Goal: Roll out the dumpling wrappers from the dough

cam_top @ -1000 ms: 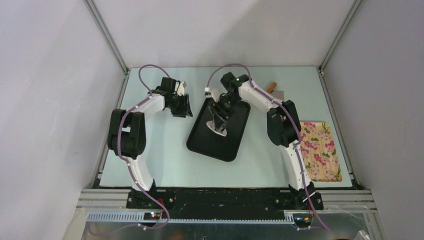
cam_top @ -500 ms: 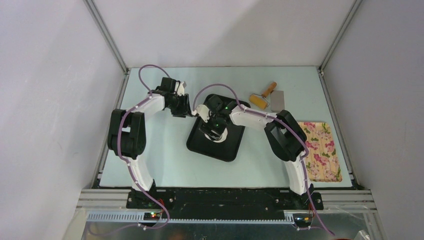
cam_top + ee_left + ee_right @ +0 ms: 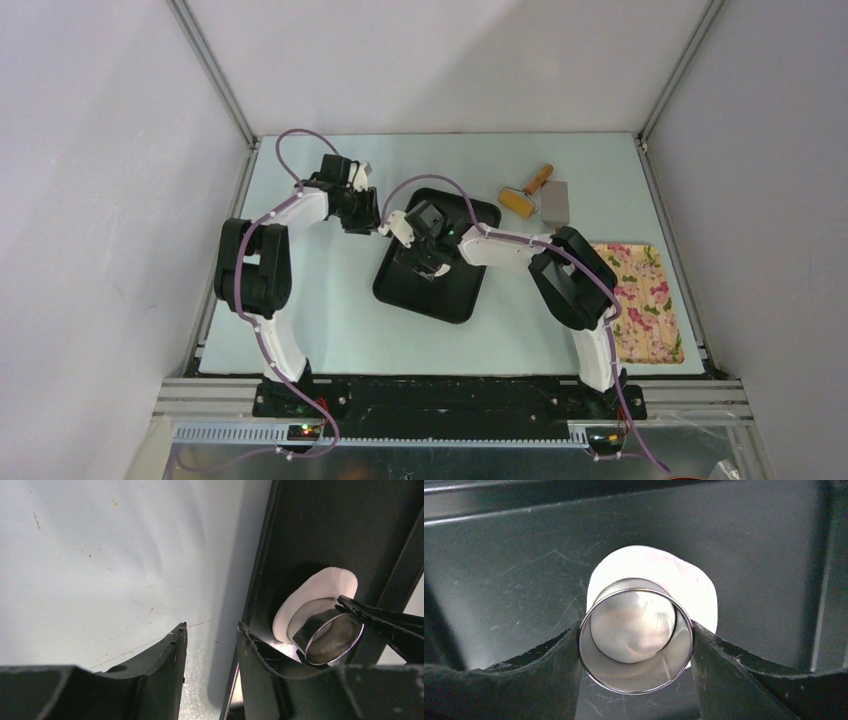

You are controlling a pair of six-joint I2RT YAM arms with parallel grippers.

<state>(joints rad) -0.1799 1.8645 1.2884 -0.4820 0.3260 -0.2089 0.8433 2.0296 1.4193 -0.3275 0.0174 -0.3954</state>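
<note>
The dough (image 3: 696,587) is a flattened white patch lying in the black tray (image 3: 514,570). A round steel cup (image 3: 636,677) stands mouth-down on it, with dough showing through its open top. My right gripper (image 3: 636,630) is shut on the cup's sides. From the left wrist view the dough (image 3: 320,587) and the cup (image 3: 312,630) sit just inside the tray (image 3: 325,520). My left gripper (image 3: 210,626) is open over the table just left of the tray, both fingers outside the rim. From above, the left gripper (image 3: 378,222) is beside the tray and the right gripper (image 3: 430,262) over it.
A small roller with a wooden handle (image 3: 522,198) and a grey flat scraper (image 3: 557,202) lie behind the tray to the right. A floral board (image 3: 640,300) rests at the table's right edge. Grey walls close in on three sides.
My right arm has swung down with the steel cup onto the dough in the tray's middle, uncovering the roller. My left gripper has stayed still by the tray rim.
</note>
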